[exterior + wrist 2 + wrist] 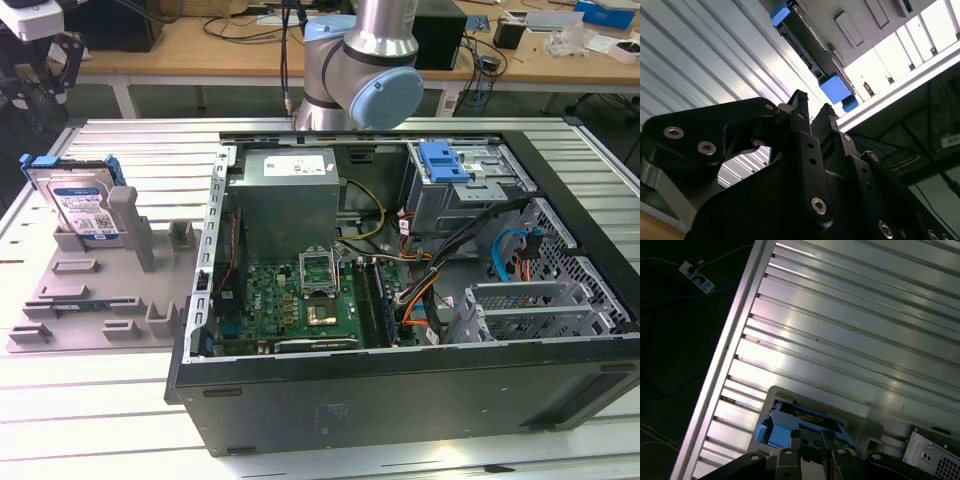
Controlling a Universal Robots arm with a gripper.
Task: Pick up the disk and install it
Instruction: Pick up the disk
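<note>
Logged disk [82, 205] standing on edge in a slot of the grey holder [100, 300] at the exterior view's left, on the slatted table [90, 440], well apart from the open computer case [400, 400]. Found gripper [811, 441] pointed at the disk in both wrist views [812, 107], near it but not touching, with nothing held. Saw the fingers part open, neither fully spread nor pressed together. Judged stage: approach, grasp not yet made. Listed hazards below as estimates, not observations. Could knock the disk against the holder's upright post [125, 215] by coming in off-centre over the thin upper edge, tipping or wedging it in the slot. Could flex the blue plastic bracket by clamping on it alone rather than on the metal body, letting the disk twist or slide once lifted. Could drag the whole holder across the table by pulling at a slant instead of straight along the slot. Could snag on the loose cables [420, 290] or the case wall on the way to the drive cage [470, 185]. Could stop short of seating through a crooked entry into the bay. Worth watching grip alignment first, since every later hazard grows from a skewed hold.
</note>
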